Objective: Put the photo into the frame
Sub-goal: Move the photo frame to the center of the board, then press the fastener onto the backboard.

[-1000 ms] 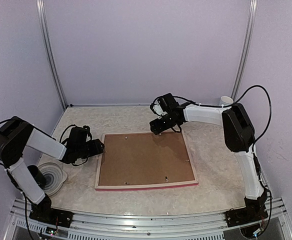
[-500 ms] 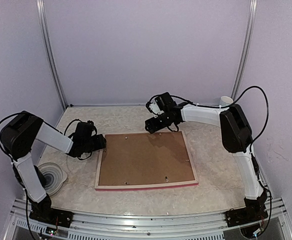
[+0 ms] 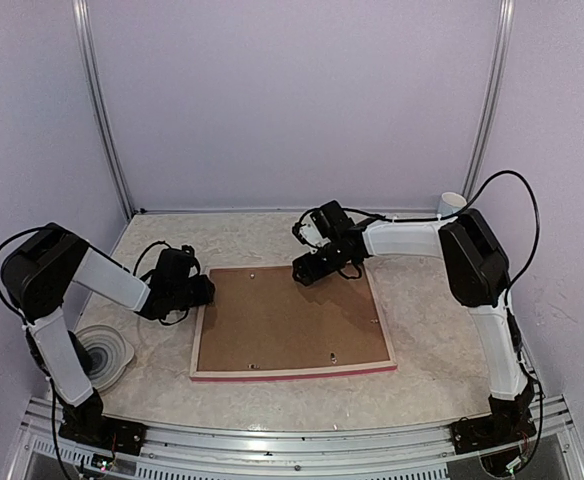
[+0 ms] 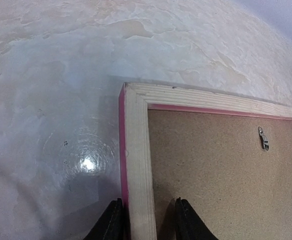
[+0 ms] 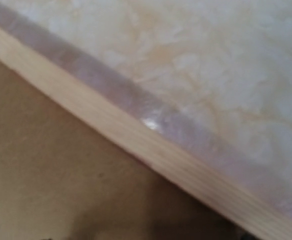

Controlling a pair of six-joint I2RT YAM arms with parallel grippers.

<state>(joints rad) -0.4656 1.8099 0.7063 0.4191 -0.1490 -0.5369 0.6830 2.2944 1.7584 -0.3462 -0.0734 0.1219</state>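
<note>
frame (image 3: 292, 372) face-down, pink edge, pale wood back.

Left pincer (image 4: 147, 220) fingers astride the frame (image 4: 136, 150) rail, brown backing board (image 4: 221, 170) inside.

The frame (image 3: 290, 320) lies face-down and flat — pale wood back up, pink-red outer edge.

Left gripper (image 4: 144, 220) moved in, narrowed astride frame (image 3: 216, 374) left rail; right gripper (image 3: 305, 272) dropped onto far edge
</note>
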